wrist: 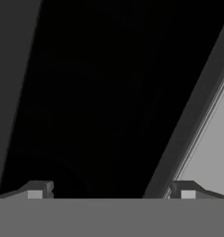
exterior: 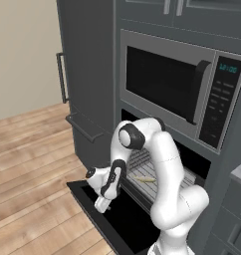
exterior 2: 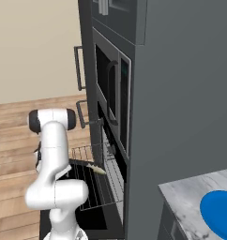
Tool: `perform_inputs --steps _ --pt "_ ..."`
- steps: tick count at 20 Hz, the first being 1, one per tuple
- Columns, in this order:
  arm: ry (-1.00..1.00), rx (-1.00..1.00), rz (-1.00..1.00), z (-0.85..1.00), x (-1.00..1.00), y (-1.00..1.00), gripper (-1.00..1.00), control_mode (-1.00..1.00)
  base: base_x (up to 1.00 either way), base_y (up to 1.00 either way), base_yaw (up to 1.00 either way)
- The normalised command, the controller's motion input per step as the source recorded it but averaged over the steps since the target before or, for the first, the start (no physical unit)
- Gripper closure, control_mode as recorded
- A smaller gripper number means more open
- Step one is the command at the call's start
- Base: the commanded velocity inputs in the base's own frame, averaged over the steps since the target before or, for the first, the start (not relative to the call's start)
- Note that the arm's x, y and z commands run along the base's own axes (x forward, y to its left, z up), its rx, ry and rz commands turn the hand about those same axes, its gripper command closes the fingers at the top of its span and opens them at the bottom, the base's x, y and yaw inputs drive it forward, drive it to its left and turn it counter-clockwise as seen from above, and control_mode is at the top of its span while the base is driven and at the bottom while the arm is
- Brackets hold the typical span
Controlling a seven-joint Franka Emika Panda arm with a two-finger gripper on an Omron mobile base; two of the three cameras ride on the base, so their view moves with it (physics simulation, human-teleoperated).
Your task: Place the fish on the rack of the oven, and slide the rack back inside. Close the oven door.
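Nearest, at the bottom centre of the left base view, the white arm bends down over the oven door (exterior: 120, 224), which lies fully open and flat, its black glass facing up; the gripper (exterior: 101, 205) hangs at the lower left centre of that frame, pointing down just above the door's glass near its left part. In the hand view the two fingertips (wrist: 37, 190) rise at the bottom left and bottom right, set wide apart with nothing between them; behind them the door's black glass spreads across the frame, with a dark frame strip and a pale band running diagonally at the right.

Just beyond, in the middle of the left base view, the rack (exterior: 142, 164) is pulled out of the oven (exterior: 192, 154) over the open door; the fish (exterior: 145, 179) lies flat on its wires toward the front edge, apart from the gripper. In the right base view the same rack (exterior 2: 99, 183) juts out at the lower centre, with the fish (exterior 2: 96, 168) on its near upper part.

Farther back, the microwave (exterior: 177, 89) fills the upper right of the left base view, its vertical black handle beside the keypad; at the lower right corner of the right base view a blue plate (exterior 2: 221, 213) sits on a marble bench (exterior 2: 185, 197).
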Motion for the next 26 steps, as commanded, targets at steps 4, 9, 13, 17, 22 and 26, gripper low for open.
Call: perform_inputs --steps 4,9,13,17,22,26 --pt "0.0 -0.08 -0.12 -0.04 0.2 -0.25 -1.0 -1.0 0.0 0.0 0.0" --pt "0.0 -0.08 -0.12 -0.06 0.27 -0.29 -1.0 -1.0 0.0 0.0 0.0" --pt "0.0 -0.08 -0.12 -0.11 0.33 -0.3 -1.0 -1.0 0.0 0.0 0.0" --pt "0.0 -0.08 -0.11 -0.19 0.34 -0.28 -1.0 -1.0 0.0 0.0 0.0" --pt "-0.04 -0.11 -0.11 -0.19 0.35 -0.38 -1.0 -1.0 0.0 0.0 0.0" --pt "-0.13 -0.18 -0.12 -0.02 0.37 -0.59 -1.0 -1.0 0.0 0.0 0.0"
